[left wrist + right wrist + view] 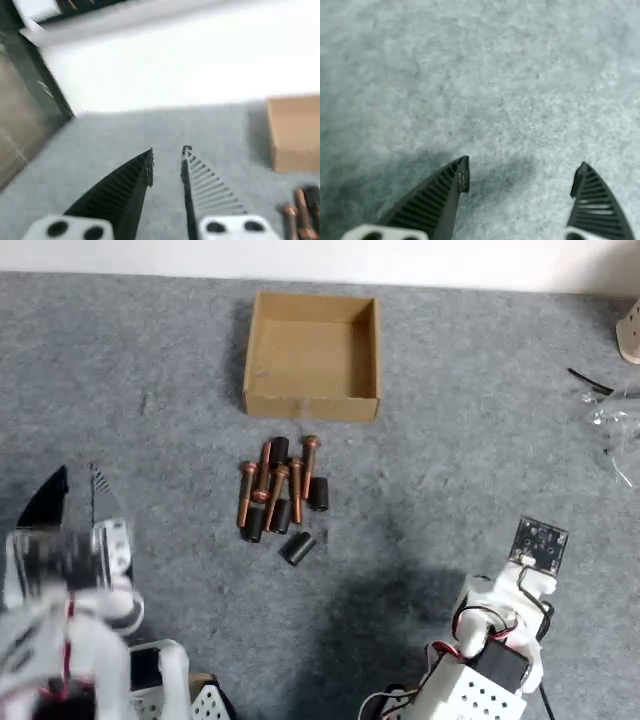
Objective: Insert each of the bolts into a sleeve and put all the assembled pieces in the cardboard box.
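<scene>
Two arms stood at the near edge of the grey, felt-like counter (150, 390), well apart from each other. The left arm (60, 620) sat at the near left corner. Its left pincer (78, 490) pointed away across the counter, one finger black and the other pale, with only a narrow gap between the tips and nothing held in it. In its own wrist view it hung above the grey surface, with the box and some bolts off to the right. The right arm (490, 640) sat at the near right, and the right pincer (523, 165) was spread wide and empty, facing down at bare counter. Farther out, toward the middle, a lone sleeve (297, 547) lay on its side, black, just beside the heap. Behind it the copper-coloured bolts (280, 485) lay in a tight cluster, mostly lengthwise, mixed with more black sleeves (318, 494). They overlapped too much for a sure count, though there were perhaps five bolts. Beyond the heap, near it but not touching, stood the cardboard box (310, 405), open at the top with its brown floor showing. At the far right edge of the counter lay a thin black cable (590, 382).
</scene>
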Controlling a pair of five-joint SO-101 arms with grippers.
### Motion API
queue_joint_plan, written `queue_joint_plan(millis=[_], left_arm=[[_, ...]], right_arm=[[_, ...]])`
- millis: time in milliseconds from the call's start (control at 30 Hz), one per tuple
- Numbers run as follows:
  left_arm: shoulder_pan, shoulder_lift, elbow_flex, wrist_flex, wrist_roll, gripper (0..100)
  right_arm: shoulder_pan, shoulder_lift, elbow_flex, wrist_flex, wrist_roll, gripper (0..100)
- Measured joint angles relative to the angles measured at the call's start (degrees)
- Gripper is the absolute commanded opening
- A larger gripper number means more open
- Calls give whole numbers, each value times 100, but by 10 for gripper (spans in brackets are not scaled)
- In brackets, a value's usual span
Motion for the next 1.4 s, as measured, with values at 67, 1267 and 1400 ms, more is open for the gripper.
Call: queue_joint_plan(millis=[67,1267,1400], left_arm=[[114,897,-404,176,88,109],[985,4703,1275,-2444,1705,112],[695,4730,1389,-2787,1749,112]], right_arm=[[0,0,-26,0,-220,310],[-4677,7534,-5776,-325,-2523,310],[-5152,8378,-5855,-818,-2523,310]])
